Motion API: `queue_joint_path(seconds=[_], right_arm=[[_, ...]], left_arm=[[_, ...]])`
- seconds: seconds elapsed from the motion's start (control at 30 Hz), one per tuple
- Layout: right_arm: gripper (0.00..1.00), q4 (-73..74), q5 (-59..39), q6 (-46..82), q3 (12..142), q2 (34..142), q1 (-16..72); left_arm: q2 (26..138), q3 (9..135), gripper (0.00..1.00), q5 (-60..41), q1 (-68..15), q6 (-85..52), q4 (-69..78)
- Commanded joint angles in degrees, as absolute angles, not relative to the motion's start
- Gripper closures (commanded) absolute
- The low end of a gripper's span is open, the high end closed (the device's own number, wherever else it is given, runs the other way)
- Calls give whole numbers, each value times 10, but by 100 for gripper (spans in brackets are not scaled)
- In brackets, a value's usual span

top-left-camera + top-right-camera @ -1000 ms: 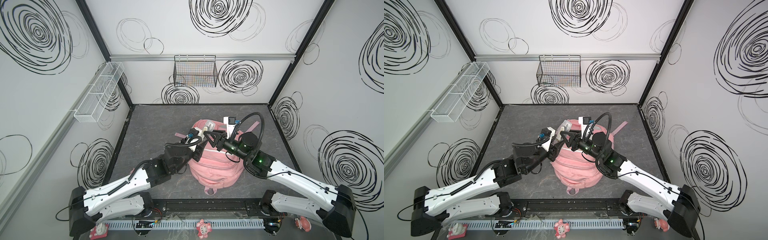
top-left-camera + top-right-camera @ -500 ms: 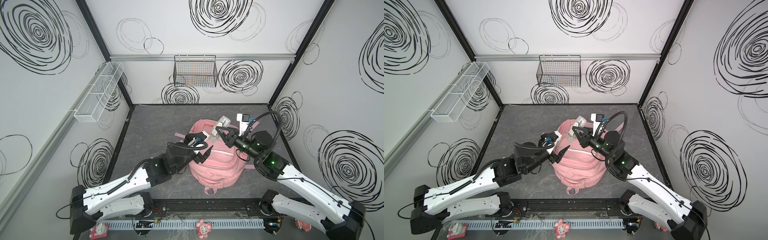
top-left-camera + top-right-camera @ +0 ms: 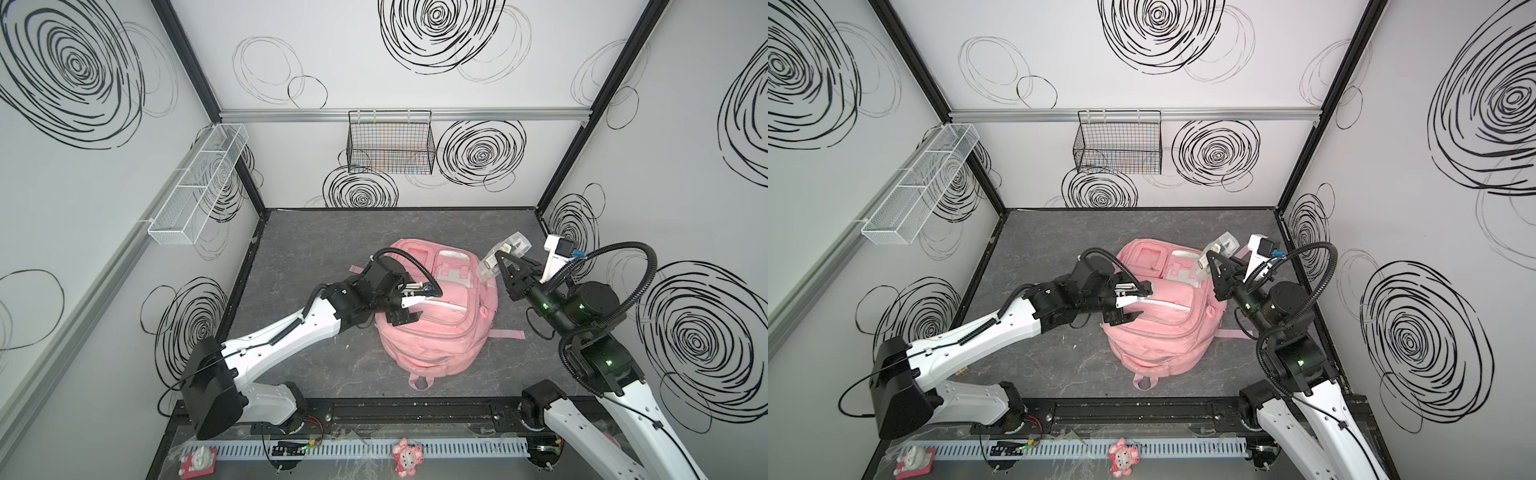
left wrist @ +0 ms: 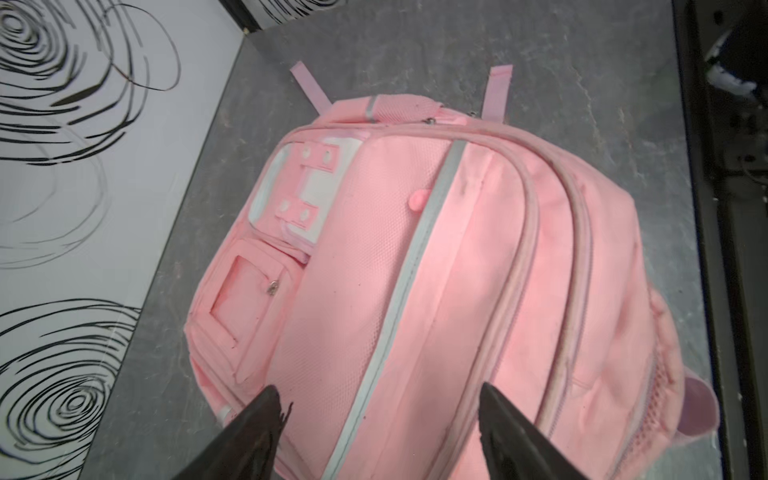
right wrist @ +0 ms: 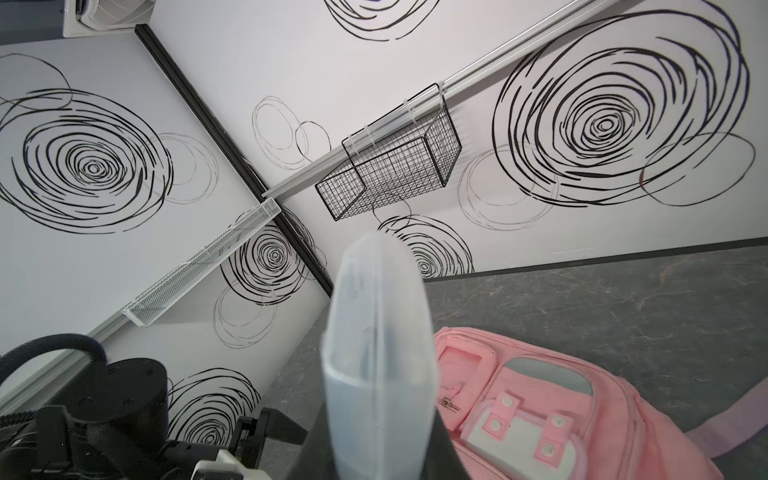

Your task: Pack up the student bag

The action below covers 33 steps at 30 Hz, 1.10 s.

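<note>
Grey tabletop, in both top views: bag (image 3: 440, 328) lies mid-frame, seemingly zipped. Left gripper (image 3: 419, 302) hovers wide over it; right gripper (image 3: 505, 266) pinches a case (image 3: 510, 248) right of centre.
Left wrist: open jaws straddle the stripe (image 4: 419, 249).
Right wrist: case mid-frame, bag lower right. Likely best to open a zip before bringing the case in.

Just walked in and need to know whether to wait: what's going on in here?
Two robot arms are packing a pink backpack that lies on the grey table. The right gripper holds a clear plastic case in the air by the bag's far right corner. The left gripper hovers open over the bag's front, gripping nothing. The case is not yet in the bag, and no pocket looks open.
</note>
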State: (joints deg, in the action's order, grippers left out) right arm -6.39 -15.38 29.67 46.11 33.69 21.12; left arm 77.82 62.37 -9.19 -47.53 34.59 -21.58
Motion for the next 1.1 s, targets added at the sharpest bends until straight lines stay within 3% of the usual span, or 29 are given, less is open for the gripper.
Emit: queue_joint_path(seconds=[0.0,0.43,0.63,0.8,0.93,1.07], right_arm=[[97,-69,-178,277,458,341,207],[96,-51,-195,278,442,341,197],[96,-45,-203,281,438,347,193],[96,-44,-206,282,435,347,192],[96,-46,-209,283,432,345,191],[96,-44,-210,282,430,344,188]], left_arm=[[787,633,25,-163,-462,383,-212],[816,635,27,-219,-431,407,-233],[836,645,35,-198,-431,401,-229],[845,651,36,-196,-430,403,-230],[848,653,54,-191,-429,395,-221],[861,665,59,-188,-429,388,-229]])
